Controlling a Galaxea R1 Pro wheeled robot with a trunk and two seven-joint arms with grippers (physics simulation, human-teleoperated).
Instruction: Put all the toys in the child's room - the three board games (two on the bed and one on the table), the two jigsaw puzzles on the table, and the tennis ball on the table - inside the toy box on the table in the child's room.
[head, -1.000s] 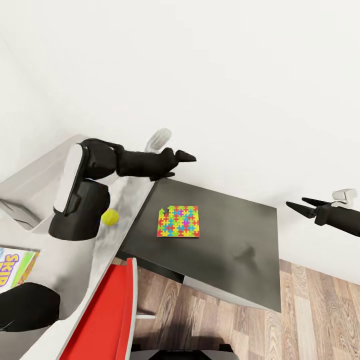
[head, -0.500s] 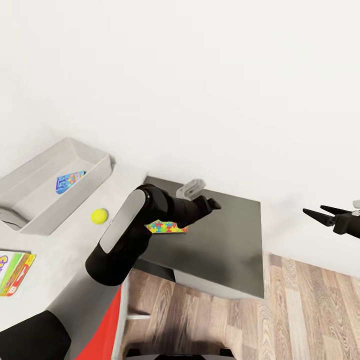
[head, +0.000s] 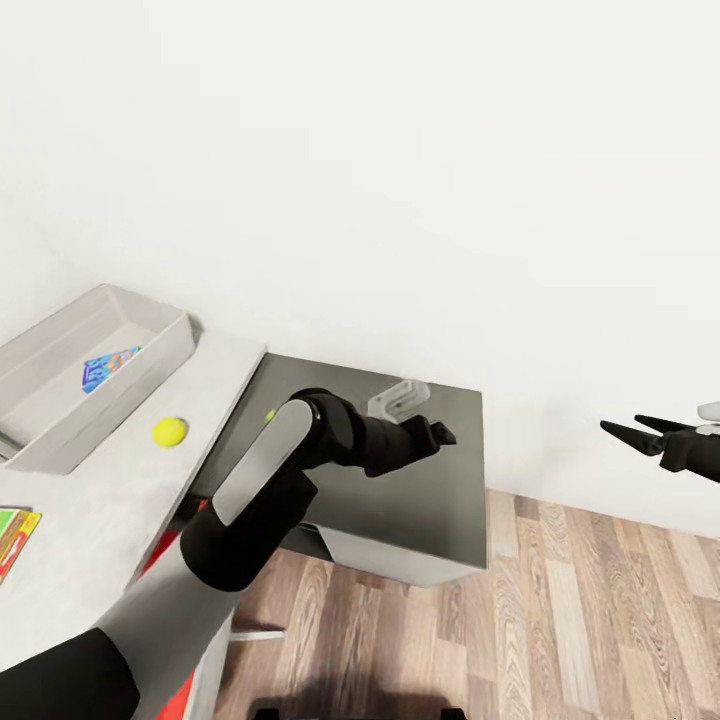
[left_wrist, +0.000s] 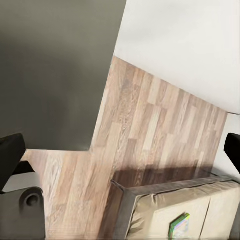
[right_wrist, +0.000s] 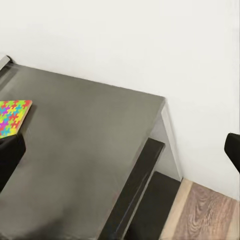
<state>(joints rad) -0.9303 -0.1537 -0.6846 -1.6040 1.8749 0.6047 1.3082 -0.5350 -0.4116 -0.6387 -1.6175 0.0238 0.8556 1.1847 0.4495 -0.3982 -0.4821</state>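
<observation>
Nearest the camera, at the head view's lower left: a board game (head: 12, 540), green, red and yellow, lay cut by the frame edge on the pale worktop (head: 110, 500).

Next: the left arm reached out over the dark lower corner section (head: 440, 500). The left tool (head: 440, 434) hung above it; the wrist view put one fingertip at each side margin, so it stood released, holding nothing.

Beyond: the tennis ball (head: 168, 432) rested on the pale worktop, just beside the toy box (head: 150, 365). Inside the box lay the smaller blue board game (head: 105, 366).

Far right: the right tool (head: 625, 430) hovered over the floor, well apart from the worktop, prongs parted and empty.

Progress, as a judgement: one game boxed; ball, the cut-off game and the puzzles were not yet in.

Differences between views: the right wrist view gave a jigsaw puzzle (right_wrist: 14, 117) on the dark section near its edge, mostly masked by the left arm in the head view. The left wrist view gave the bed (left_wrist: 175, 210) with a green-white board game (left_wrist: 178, 225) on it. The second puzzle could not be located.
</observation>
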